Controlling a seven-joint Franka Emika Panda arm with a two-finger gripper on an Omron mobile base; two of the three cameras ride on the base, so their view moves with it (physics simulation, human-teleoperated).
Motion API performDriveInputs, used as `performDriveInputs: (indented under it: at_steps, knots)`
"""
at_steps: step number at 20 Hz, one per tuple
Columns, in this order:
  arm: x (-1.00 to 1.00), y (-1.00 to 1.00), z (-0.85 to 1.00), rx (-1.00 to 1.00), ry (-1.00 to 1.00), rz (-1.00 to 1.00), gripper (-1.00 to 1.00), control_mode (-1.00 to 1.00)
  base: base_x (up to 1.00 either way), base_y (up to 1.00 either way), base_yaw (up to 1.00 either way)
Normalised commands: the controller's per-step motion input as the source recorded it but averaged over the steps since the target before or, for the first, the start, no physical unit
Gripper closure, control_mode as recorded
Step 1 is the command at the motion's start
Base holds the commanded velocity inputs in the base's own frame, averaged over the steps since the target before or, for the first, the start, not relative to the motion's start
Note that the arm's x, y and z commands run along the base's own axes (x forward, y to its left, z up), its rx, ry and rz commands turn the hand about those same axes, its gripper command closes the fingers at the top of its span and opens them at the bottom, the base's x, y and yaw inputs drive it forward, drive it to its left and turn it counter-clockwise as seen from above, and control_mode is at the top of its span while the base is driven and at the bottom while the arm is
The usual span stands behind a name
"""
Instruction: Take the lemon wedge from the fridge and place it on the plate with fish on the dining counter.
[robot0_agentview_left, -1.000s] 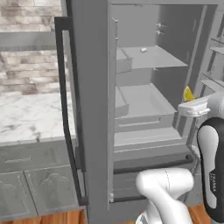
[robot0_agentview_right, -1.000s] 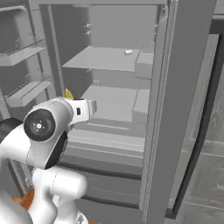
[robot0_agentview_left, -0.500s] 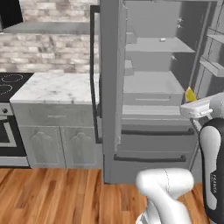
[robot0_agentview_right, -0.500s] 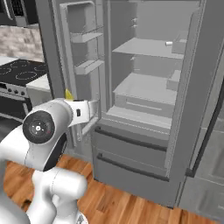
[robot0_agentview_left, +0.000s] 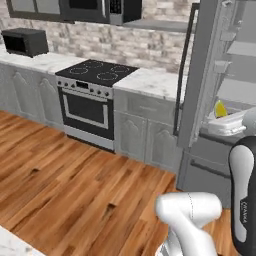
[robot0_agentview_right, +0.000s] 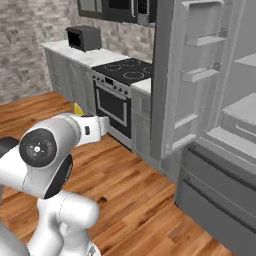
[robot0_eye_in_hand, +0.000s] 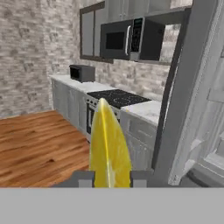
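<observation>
Arm: I see it raised, forearm level.
Claw (robot0_eye_in_hand: 109, 178): clamped on the lemon wedge (robot0_eye_in_hand: 109, 146), wedge upright between fingers.

Kitchen layout. The stove (robot0_agentview_left: 95, 75) stands between two runs of counter cabinets (robot0_agentview_left: 145, 135); an overhead microwave (robot0_agentview_left: 102, 10) hangs above it, and a countertop microwave (robot0_agentview_left: 24, 41) sits on the counter to its left. The fridge (robot0_agentview_right: 215, 125) stands right of the cabinets, its door (robot0_agentview_left: 197, 75) swung open toward them. The lemon wedge (robot0_eye_in_hand: 108, 146) sits between the gripper (robot0_eye_in_hand: 109, 177) fingers, in front of the stove.
</observation>
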Motion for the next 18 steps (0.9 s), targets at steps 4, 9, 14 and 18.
performDriveInputs:
  at_steps: [4, 9, 14, 18]
  knots:
    - [0.00, 0.00, 0.00, 0.00, 0.00, 0.00, 1.00, 1.00, -0.10, 0.00, 0.98]
    - [0.00, 0.00, 0.00, 0.00, 0.00, 0.00, 1.00, 1.00, -0.19, -0.02, 0.94]
    - [0.00, 0.00, 0.00, 0.00, 0.00, 0.00, 1.00, 1.00, 0.03, -0.20, 0.80]
    - [0.00, 0.00, 0.00, 0.00, 0.00, 0.00, 1.00, 1.00, 1.00, -0.40, 0.35]
